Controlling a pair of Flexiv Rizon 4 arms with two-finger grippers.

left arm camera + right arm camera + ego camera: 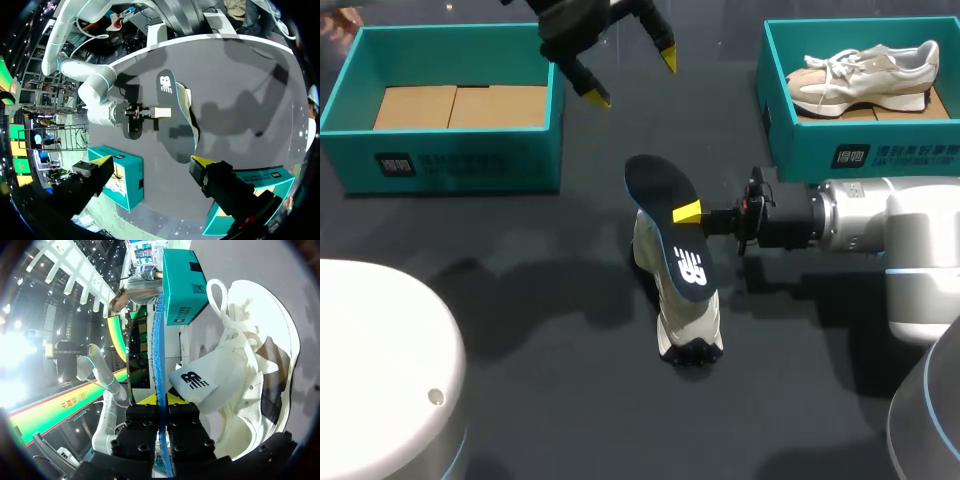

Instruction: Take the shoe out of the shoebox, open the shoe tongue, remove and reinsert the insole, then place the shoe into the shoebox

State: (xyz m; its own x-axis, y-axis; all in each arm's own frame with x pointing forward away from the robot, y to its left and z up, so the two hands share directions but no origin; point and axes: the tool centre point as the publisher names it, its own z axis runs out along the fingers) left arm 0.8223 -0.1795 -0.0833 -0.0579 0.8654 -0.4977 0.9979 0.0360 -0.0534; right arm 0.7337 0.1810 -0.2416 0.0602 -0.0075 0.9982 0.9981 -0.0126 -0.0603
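The right tool (pixel 687 212) is pinched on the long edge of the insole (pixel 658 192), about midway along it. It holds the insole roughly flat over the shoe (pixel 688 322), which sits on the desk (pixel 540 330) between the two boxes. In the right wrist view, its yellow tips press on either face of the thin blue sheet. I cannot tell whether the insole's lower end touches the shoe. The left tool (pixel 633 78) hangs spread and empty over the far side of the desk, well apart from both. The insole looks light, thin and floppy, so held at one spot it will likely sag or twist. A grip near the middle of an edge, as here, seems sensible, and feeding it back will probably need its leading end steered into the opening. The shoe looks light, soft in the upper and firmer in the sole, so the heel collar or the sidewall by the laces seems the best hold. The tongue (pixel 200 382), folded outward, leaves the mouth open, and the loose laces could snag. There is a white logo on the insole's dark face, another on the tongue label, and white print on the fronts of the left box (pixel 450 165) and right box (pixel 800 150), none of it read out here. A second shoe (pixel 865 75) lies in the right box.
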